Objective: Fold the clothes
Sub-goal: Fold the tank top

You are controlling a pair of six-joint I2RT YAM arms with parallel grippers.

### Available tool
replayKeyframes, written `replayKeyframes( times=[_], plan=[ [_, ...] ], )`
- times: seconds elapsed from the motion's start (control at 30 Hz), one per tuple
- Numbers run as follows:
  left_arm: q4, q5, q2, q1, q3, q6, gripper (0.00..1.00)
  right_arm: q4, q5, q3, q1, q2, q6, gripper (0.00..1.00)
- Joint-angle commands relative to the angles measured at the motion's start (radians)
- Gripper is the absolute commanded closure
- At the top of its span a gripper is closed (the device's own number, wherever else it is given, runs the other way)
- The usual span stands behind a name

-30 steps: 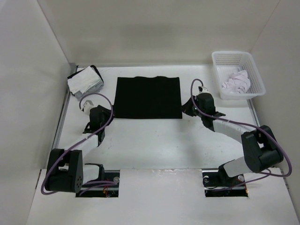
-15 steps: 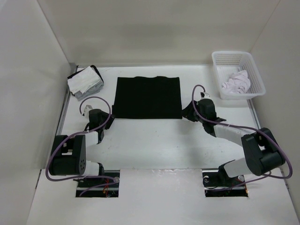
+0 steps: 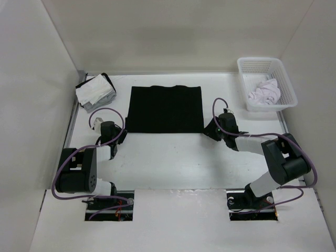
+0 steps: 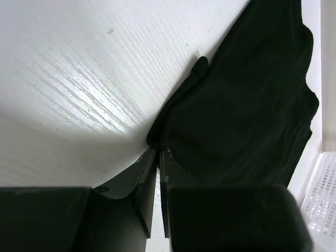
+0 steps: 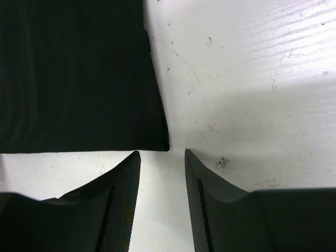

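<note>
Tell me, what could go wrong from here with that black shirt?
1. The left gripper pinches only the very tip of one near corner of the black shirt, so the cloth might slip out when lifted.
2. The right gripper is open, its tips just short of the other near corner. Closing here could miss the cloth, and the fold might go up lopsided.

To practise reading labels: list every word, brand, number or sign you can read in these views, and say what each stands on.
No text can be read in any view.
The black garment is plain.
The white basket carries no label.
The cloth stack shows no print.
The table bears only scuff marks.
</note>
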Motion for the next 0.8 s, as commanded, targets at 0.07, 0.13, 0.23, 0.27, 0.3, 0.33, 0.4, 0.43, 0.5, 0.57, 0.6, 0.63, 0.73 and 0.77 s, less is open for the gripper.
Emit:
replayKeyframes(
  times=[0.07,0.13,0.23,0.27,0.3,0.33,0.4,0.43,0.5,0.57,0.6,0.63,0.73,0.77],
  plan=[
    [0.057,-0.038,-0.004,-0.004,0.021,0.001,0.95,0.026,0.002,0.022,-0.001,0.033,0.038,0.56],
    [0.059,-0.047,-0.003,-0.004,0.018,0.001,0.96,0.03,-0.002,0.023,-0.001,0.042,0.044,0.55],
    [0.059,-0.056,-0.009,-0.004,0.013,0.001,0.96,0.032,-0.004,0.028,-0.001,0.052,0.048,0.54],
    [0.059,-0.056,-0.01,-0.004,0.013,0.001,0.94,0.03,-0.007,0.028,-0.001,0.053,0.048,0.54],
    [0.065,-0.053,-0.015,-0.004,0.011,0.001,0.92,0.029,-0.007,0.028,-0.001,0.052,0.048,0.54],
    [0.075,-0.048,-0.016,-0.004,0.008,0.001,0.87,0.027,-0.008,0.025,-0.001,0.05,0.048,0.54],
    [0.1,-0.041,-0.019,-0.004,-0.004,-0.005,0.73,0.024,-0.01,0.025,-0.001,0.049,0.048,0.54],
    [0.108,-0.038,-0.019,-0.004,-0.009,-0.007,0.68,0.024,-0.016,0.023,-0.001,0.049,0.048,0.55],
    [0.109,-0.036,-0.016,-0.003,-0.015,-0.015,0.6,0.026,-0.025,0.019,-0.001,0.047,0.051,0.57],
    [0.109,-0.036,-0.01,-0.003,-0.016,-0.019,0.57,0.03,-0.027,0.01,0.001,0.038,0.055,0.57],
    [0.111,-0.033,-0.006,-0.003,-0.016,-0.021,0.57,0.032,-0.028,0.005,0.001,0.032,0.056,0.57],
    [0.111,-0.03,0.0,-0.003,-0.016,-0.022,0.57,0.032,-0.028,0.0,0.001,0.024,0.058,0.57],
    [0.118,-0.028,0.014,-0.003,-0.009,-0.028,0.6,0.033,-0.03,-0.009,-0.004,0.007,0.056,0.58],
    [0.126,-0.027,0.017,-0.004,-0.004,-0.03,0.64,0.033,-0.031,-0.01,-0.004,0.006,0.055,0.58]
  ],
)
